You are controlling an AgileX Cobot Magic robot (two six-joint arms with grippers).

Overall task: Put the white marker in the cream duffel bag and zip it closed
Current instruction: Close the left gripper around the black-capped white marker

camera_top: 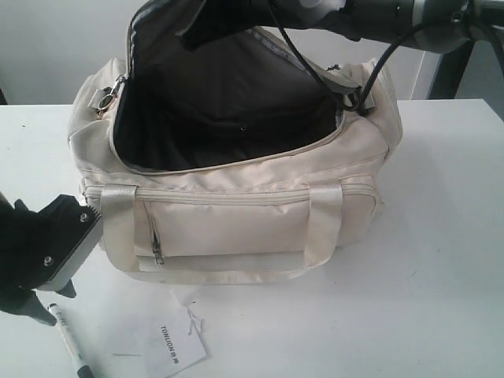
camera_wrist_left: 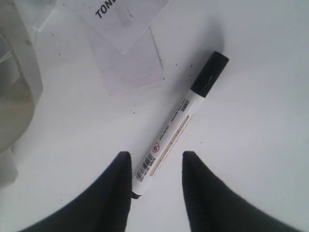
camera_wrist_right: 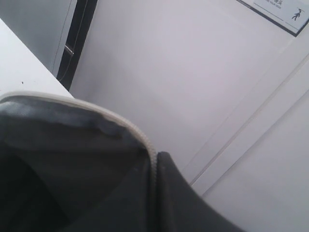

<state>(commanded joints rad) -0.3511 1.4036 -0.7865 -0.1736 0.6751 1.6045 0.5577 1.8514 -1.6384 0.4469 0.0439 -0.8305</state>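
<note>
Plain white wall (camera_wrist_right: 159,72) behind white table (camera_top: 441,236), w/ even light.

Left tool (camera_wrist_left: 157,155) spread wide, pointing down; right tool (camera_wrist_right: 154,162) pinched closed, raised

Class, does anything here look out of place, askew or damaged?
Nothing is spilled or damaged. The cream duffel bag has its top flap held up, pinched by the right gripper, and a paper tag lies beside the white marker.

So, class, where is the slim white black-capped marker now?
The marker lies on the white table, lower left in the exterior view, before the cream fabric duffel bag, beside the white paper tag.
</note>
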